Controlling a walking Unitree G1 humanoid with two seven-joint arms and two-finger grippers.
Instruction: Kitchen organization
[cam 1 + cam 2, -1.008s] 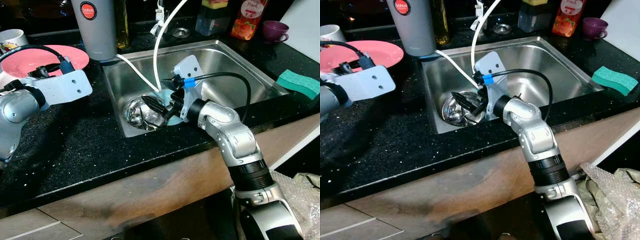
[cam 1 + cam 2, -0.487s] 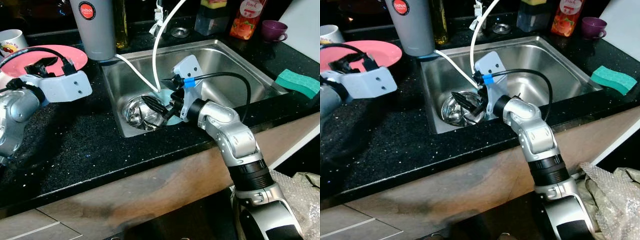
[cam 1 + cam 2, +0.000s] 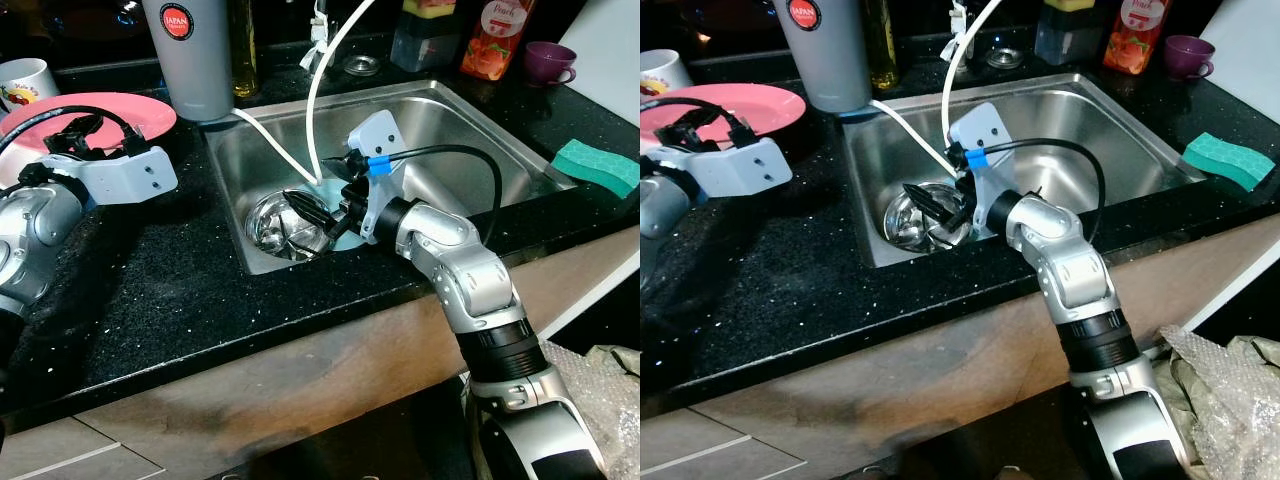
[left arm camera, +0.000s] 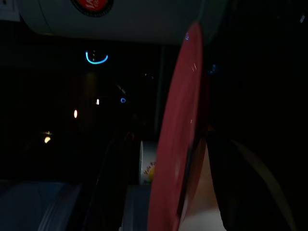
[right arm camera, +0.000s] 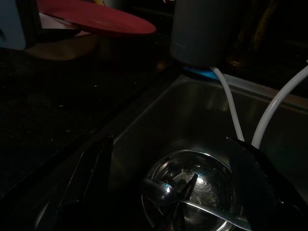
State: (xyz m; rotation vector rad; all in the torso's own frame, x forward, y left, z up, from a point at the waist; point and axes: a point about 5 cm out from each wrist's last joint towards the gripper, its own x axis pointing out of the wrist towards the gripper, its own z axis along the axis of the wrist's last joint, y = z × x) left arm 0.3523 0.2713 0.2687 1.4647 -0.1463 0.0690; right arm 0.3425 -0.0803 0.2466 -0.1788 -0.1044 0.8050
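In the left eye view, the right claw (image 3: pixel 308 218) is seen with fingers apart over the steel bowl (image 3: pixel 283 226) in the sink (image 3: pixel 470 140).

In the left wrist view, the pink plate (image 4: pixel 175 144) appears edge-on; whether the left claw (image 3: pixel 75 132) is apart cannot be told.

In the right wrist view, a spoon (image 5: pixel 159 188) lies in the bowl; it could be tipped out by a careless lift.

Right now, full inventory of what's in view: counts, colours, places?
Sink: 1, steel, set in black counter.
Bowl: 1, steel, in sink's near-left corner.
Plate: 1, pink, counter left of sink.
Tumbler: 1, grey, right of plate.
Mug: 1, white, far left.
Cup: 1, purple, far right.
Sponge: 1, green, right of sink.
Juice bottle: 1, orange, behind sink.
Hoses: 2, white, into sink.
Left gripper: at plate's edge.
Right gripper: open over bowl.
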